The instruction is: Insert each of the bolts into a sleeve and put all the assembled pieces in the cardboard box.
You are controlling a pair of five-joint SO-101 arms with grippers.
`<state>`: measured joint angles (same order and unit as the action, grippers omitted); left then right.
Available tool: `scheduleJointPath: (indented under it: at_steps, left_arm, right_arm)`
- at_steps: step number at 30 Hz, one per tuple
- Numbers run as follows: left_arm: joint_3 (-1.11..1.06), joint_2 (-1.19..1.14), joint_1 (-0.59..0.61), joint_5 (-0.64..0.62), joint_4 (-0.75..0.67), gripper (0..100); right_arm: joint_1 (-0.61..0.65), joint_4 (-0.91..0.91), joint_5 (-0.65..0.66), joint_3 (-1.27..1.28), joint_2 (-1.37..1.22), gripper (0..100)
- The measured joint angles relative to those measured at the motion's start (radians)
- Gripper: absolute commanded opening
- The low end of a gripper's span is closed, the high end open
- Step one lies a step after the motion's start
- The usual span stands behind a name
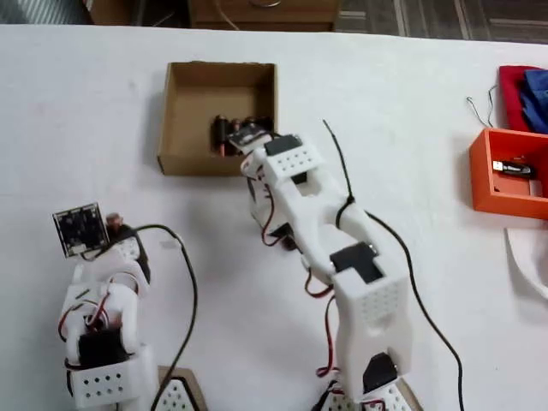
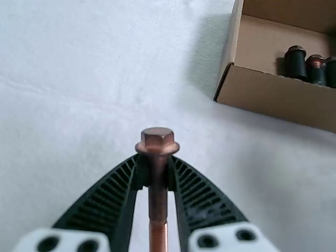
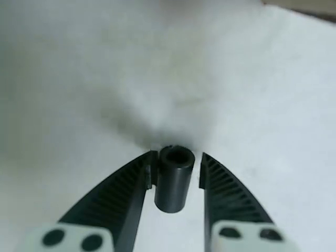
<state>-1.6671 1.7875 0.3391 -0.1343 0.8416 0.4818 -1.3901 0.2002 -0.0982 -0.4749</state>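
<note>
Count so far: one copper hex-head bolt point(image 2: 157, 144), clamped by its smooth shank in the left gripper point(image 2: 156, 173) over the table point(image 2: 79, 79) near its front left corner. One plain black tube sleeve point(image 3: 174, 181), with the ribbed jaws of the right gripper point(image 3: 176, 168) open around it. The left wrist view shows three assembled pieces point(image 2: 296, 62) inside the cardboard box point(image 2: 273, 97). From the high view they're a dark clump, the right arm point(image 1: 325, 214) stretching to the box's near right corner, toward the table's far edge.
</note>
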Motion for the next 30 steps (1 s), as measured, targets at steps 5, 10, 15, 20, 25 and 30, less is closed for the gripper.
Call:
scheduleJointPath:
  at_steps: [5,10,15,20,25,30]
  left_arm:
    - [0.0,0.0,0.0,0.0,0.0,3]
    - [0.0,0.0,0.0,0.0,0.0,3]
    - [0.0,0.0,0.0,0.0,0.0,3]
    - [0.0,0.0,0.0,0.0,0.0,3]
    - [0.0,0.0,0.0,0.0,0.0,3]
    - [0.0,0.0,0.0,0.0,0.0,3]
  right_arm:
    - [-0.002,0.0,0.0,0.043,0.087,16.6]
    - [0.0,0.055,0.0,0.199,0.161,13.7]
    - [0.026,0.187,0.0,0.385,0.249,13.7]
    - [0.035,0.276,0.0,0.407,0.259,13.7]
    - [0.038,0.288,0.0,0.407,0.238,13.7]
    - [0.025,0.293,0.0,0.404,0.198,13.7]
